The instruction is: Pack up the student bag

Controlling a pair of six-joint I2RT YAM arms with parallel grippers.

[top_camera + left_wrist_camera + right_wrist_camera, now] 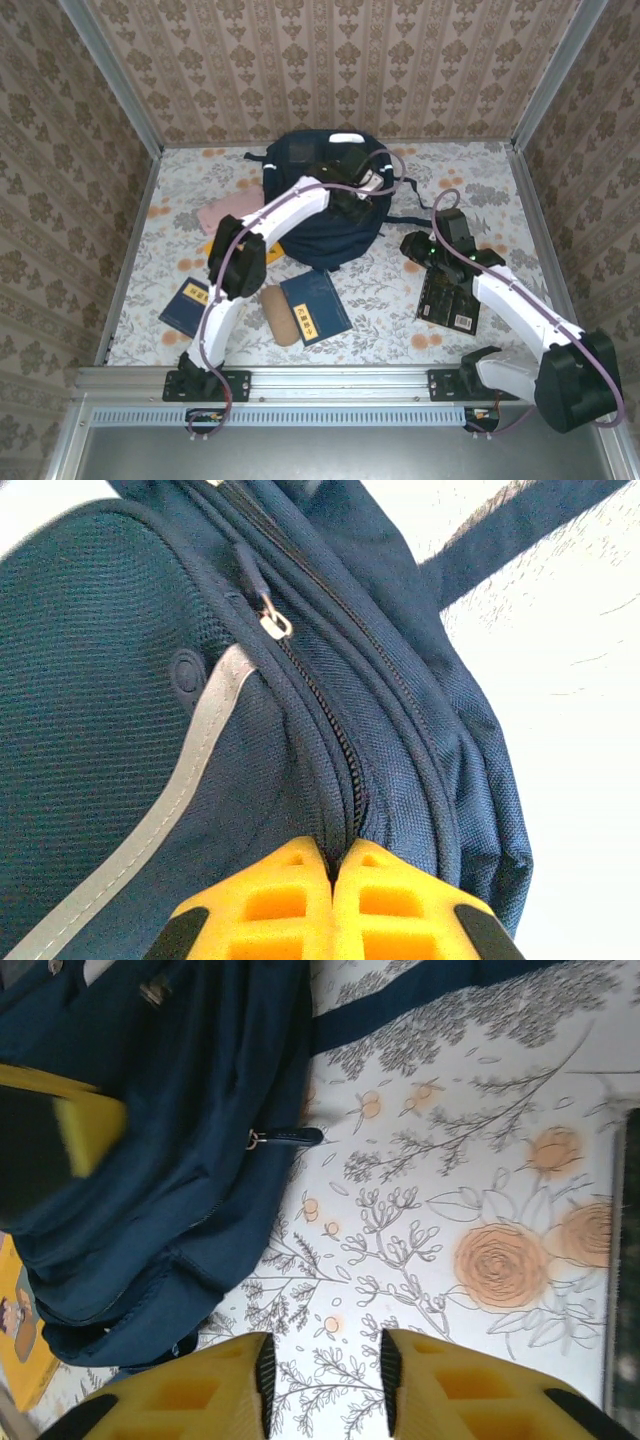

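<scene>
The student bag [318,215], a navy-blue backpack, lies at the back middle of the table. My left gripper [352,192] reaches onto its right side. In the left wrist view the yellow fingers [290,890] are shut, pinching the bag's fabric [120,660] right at a zipper seam [340,750]; a metal zipper pull [273,622] hangs further up. My right gripper [412,245] hovers right of the bag. Its jaws [325,1370] stand apart over the floral cloth with nothing between them. The bag [180,1160] and a zipper tab [288,1137] lie to its left.
Two blue books [186,305] [316,307] and a tan case [283,316] lie near the front left. A pink pouch [230,212] sits left of the bag. A dark book [450,298] lies under the right arm. A bag strap [408,218] trails right.
</scene>
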